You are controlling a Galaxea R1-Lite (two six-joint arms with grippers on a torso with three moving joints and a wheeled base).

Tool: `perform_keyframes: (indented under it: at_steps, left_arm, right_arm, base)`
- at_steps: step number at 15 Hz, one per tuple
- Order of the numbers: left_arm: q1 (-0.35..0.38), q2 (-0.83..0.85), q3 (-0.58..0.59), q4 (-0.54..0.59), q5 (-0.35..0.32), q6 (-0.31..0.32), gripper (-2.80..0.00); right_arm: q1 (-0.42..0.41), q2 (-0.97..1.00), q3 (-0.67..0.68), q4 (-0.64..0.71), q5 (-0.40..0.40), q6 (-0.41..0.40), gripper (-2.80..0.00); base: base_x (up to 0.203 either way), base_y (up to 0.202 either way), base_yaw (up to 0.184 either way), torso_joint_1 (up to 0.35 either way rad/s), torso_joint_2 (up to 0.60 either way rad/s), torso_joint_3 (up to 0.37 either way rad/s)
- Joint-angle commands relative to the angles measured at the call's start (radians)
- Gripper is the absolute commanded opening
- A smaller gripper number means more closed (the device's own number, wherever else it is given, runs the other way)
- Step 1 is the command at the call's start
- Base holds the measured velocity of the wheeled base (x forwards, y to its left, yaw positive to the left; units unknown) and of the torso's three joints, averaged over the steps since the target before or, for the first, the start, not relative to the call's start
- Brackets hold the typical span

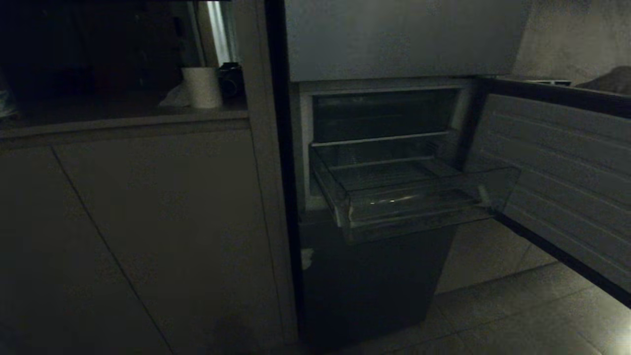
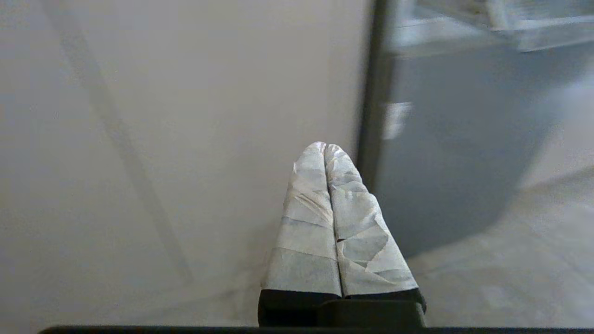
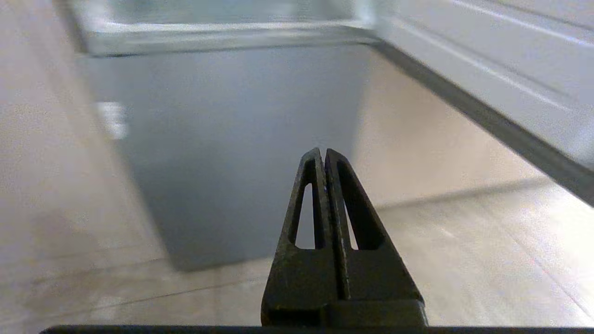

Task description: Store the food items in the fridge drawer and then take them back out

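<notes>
While both hang low, left claw (image 2: 326,147) and right claw (image 3: 324,152) are pressed closed, empty.

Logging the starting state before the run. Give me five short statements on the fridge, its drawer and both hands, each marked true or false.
1. The fridge drawer is pulled out. True.
2. The fridge door is closed. False: it stands open, on the robot's right.
3. Red food items lie in the drawer. False: none show in it.
4. The left hand is shut and holds nothing. True.
5. The right hand grips the drawer's front. False: it is shut on nothing, low before the fridge.
</notes>
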State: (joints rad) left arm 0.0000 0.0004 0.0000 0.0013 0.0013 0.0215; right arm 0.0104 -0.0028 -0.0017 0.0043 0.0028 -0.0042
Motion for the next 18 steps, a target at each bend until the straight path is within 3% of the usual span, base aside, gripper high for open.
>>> perform_keyframes:
  at_steps: [1, 18]
  left_arm:
    - [0.000, 0.000, 0.000, 0.000, 0.000, 0.000, -2.80]
    - [0.000, 0.000, 0.000, 0.000, 0.000, 0.000, -2.80]
  right_arm:
    - [0.000, 0.003, 0.000, 0.000, 0.000, 0.001, -2.80]
    - [0.000, 0.003, 0.000, 0.000, 0.001, -0.002, -2.80]
  base:
    - [0.001, 0.006, -0.174, 0.006, 0.01, 0.003]
    - [0.000, 0.008, -0.176, 0.003, 0.00, 0.003]
